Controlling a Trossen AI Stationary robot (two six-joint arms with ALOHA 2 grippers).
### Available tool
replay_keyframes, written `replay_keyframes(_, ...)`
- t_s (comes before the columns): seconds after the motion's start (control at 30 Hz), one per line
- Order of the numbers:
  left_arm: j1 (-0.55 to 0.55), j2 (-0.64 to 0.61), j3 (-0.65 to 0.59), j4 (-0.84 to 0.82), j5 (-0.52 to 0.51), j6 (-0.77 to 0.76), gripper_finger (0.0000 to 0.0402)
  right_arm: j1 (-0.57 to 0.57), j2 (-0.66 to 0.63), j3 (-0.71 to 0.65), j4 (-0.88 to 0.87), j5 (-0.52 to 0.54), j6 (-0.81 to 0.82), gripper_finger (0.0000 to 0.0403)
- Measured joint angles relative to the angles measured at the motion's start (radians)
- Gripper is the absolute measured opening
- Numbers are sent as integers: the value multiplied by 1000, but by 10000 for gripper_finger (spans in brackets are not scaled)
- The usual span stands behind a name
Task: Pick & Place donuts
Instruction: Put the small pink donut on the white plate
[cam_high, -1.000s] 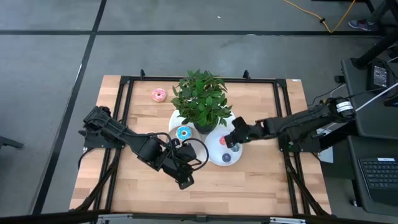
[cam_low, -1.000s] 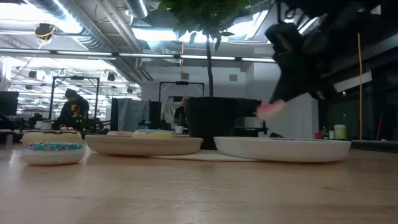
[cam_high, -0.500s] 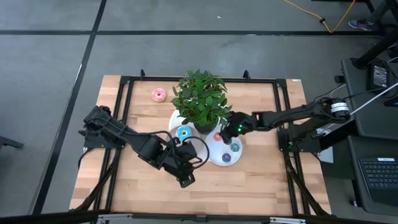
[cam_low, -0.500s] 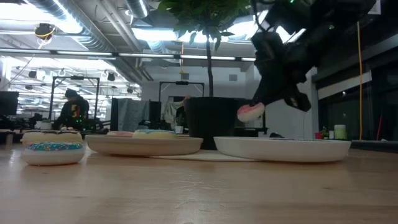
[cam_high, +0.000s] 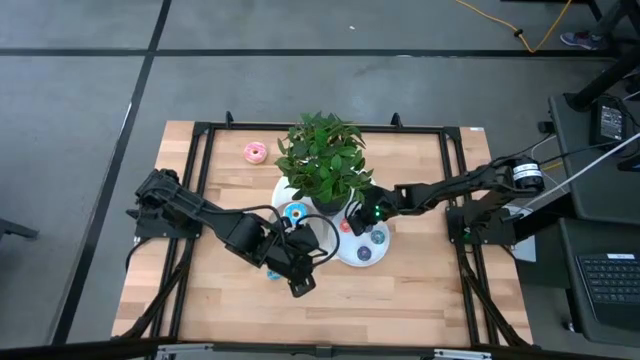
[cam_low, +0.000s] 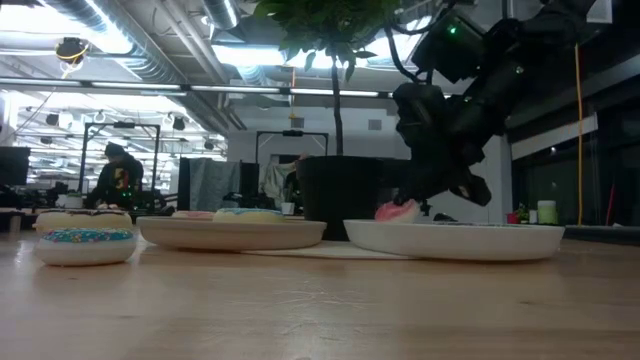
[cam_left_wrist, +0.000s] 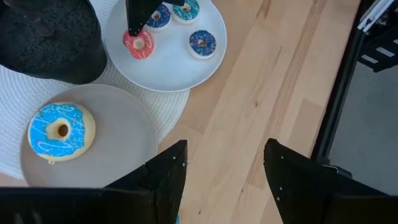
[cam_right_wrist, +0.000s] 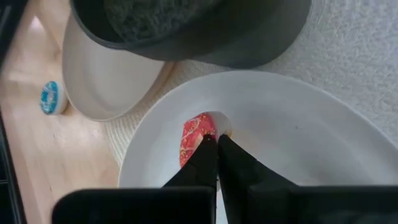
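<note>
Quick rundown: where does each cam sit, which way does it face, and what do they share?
High: overhead, straight down on the table; both arms show.
Low: at tabletop height, level toward the room; right hand comes in from above.
Left wrist: on the left arm, looking down past its open fingers at both plates.
Right wrist: on the right arm, over the white plate, its hand shut on the red donut.
Shared: red donut and white plate in all four.

Wooden tabletop: woven white mat laid centrally, grey plate, white plate and plant pot set on it; pink donut near far edge.
</note>
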Motion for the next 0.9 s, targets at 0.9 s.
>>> replay_keyframes(0.9,0,0,0,0,26,20,203,1,0,0,-30,73,-70,122)
